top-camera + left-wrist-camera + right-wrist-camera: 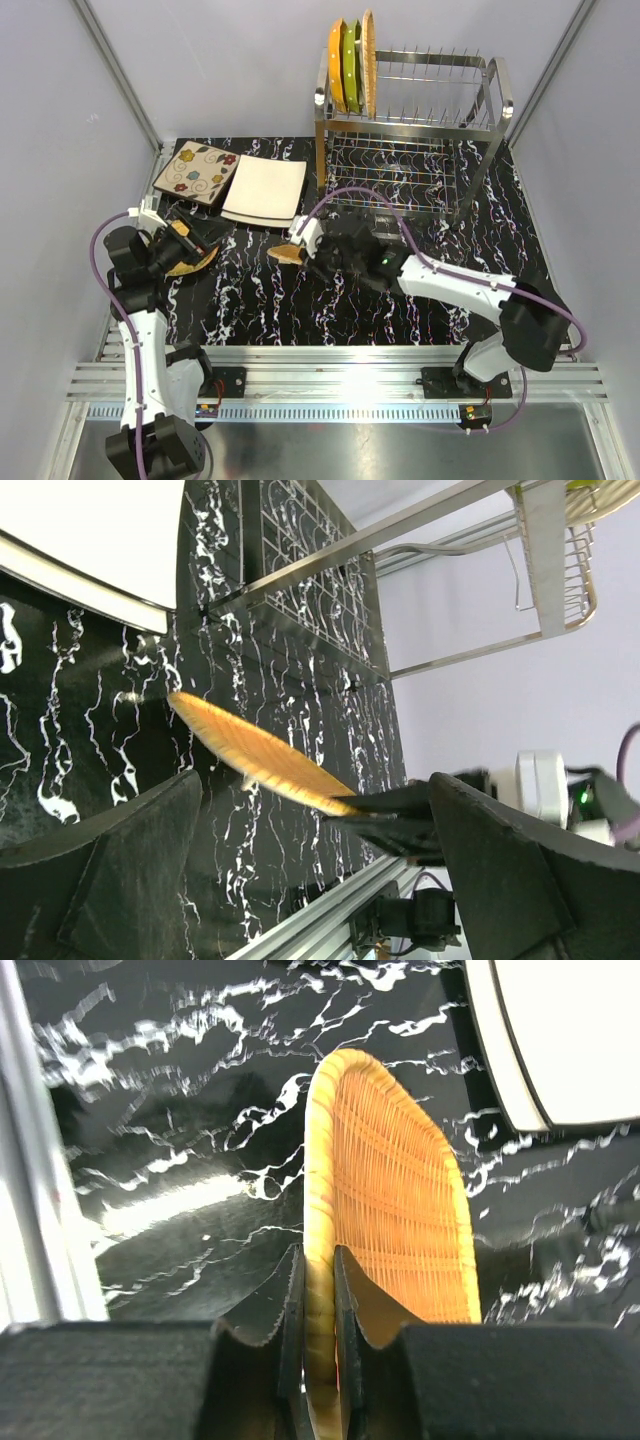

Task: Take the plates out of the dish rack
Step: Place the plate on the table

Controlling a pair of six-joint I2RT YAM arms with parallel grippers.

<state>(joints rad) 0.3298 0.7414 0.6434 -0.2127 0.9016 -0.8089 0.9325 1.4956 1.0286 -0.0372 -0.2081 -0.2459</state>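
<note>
Right gripper [318, 1252] pinching the rim of a woven wicker plate [390, 1190], one finger on each face; the plate is held on edge over the black marbled table [300, 300], in front of the dish rack [420, 130] and just near of the white square plate [265, 188]; cannot tell whether its far edge touches the table. Left gripper [315, 785] spread wide, nothing between its fingers, facing the held plate from the left; a second wicker plate [195, 262] lies flat under it, partly hidden. Floral square plate [197, 172] flat at the far left of the table, with the white square plate beside it, edges overlapping or touching. Three plates stand upright at the left end of the rack's top tier: orange plate [337, 65], green plate [351, 65], round wicker plate [368, 60], packed close; lower tier shows only bare wire.
</note>
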